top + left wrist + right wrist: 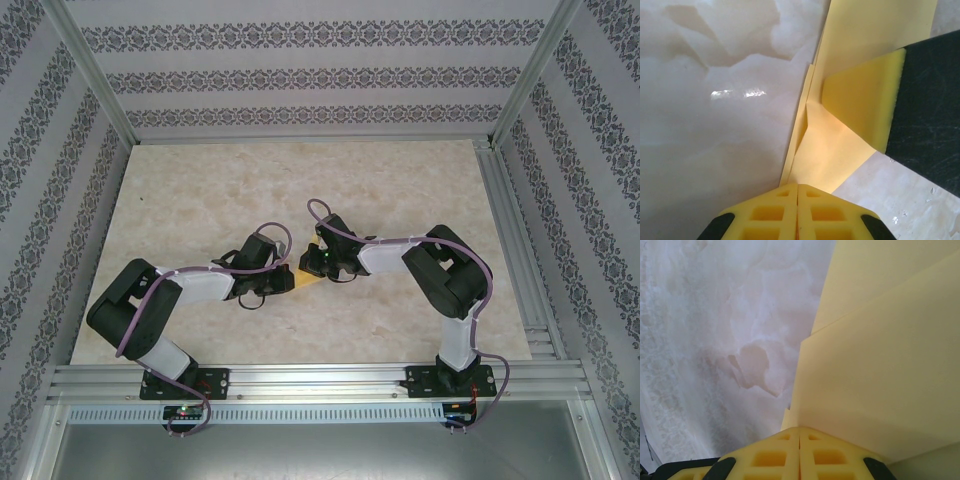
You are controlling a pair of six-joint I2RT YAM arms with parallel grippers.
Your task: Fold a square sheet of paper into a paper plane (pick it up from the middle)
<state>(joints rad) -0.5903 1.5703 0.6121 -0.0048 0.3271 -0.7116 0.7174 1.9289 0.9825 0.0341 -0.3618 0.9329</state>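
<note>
Pale marble-look table top (pixel 200 180), patterned striped wallpaper walls (pixel 300 70) far, left and right, aluminium rail (pixel 320 378) along near edge, slanted metal frame posts (pixel 90 75) at far corners.

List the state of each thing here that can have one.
sheet of paper: partly folded, layers overlapping, held by both grippers.
left gripper: fingers shut on the sheet of paper.
right gripper: fingers shut on the sheet of paper.
</note>
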